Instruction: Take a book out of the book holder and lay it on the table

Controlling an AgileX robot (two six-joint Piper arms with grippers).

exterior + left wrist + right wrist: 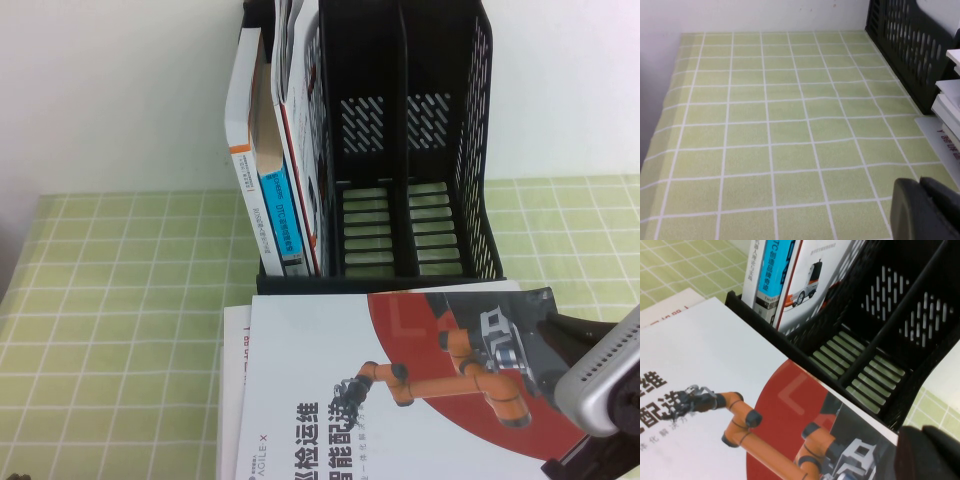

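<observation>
Now we see the book (400,400): thin, large softcover, white front, dark-red curved shape, orange robot arm, black Chinese title. It lies face up in front of the book holder (400,150), on top of another white book (233,400) whose edge sticks out on the robot's left. Whether its far corner is still lifted we can't tell.

We note the book holder is a tall black rack with three upright compartments, slotted back, perforated sides, standing on the table (120,300), a light green cloth with a white grid. Its leftmost compartment holds a blue-spined book (280,215), a pale book with a small white car (810,275) and a white book with orange on the spine (245,150), all upright and leaning. The other two compartments show only the green cloth through the slots.

We place the right gripper (560,340) at the book's right far corner, fingers shut, dark tips over the cover; whether they pinch the cover we can't tell. The left gripper (925,210) hangs over bare cloth to the left of the rack; its fingers are shut.
</observation>
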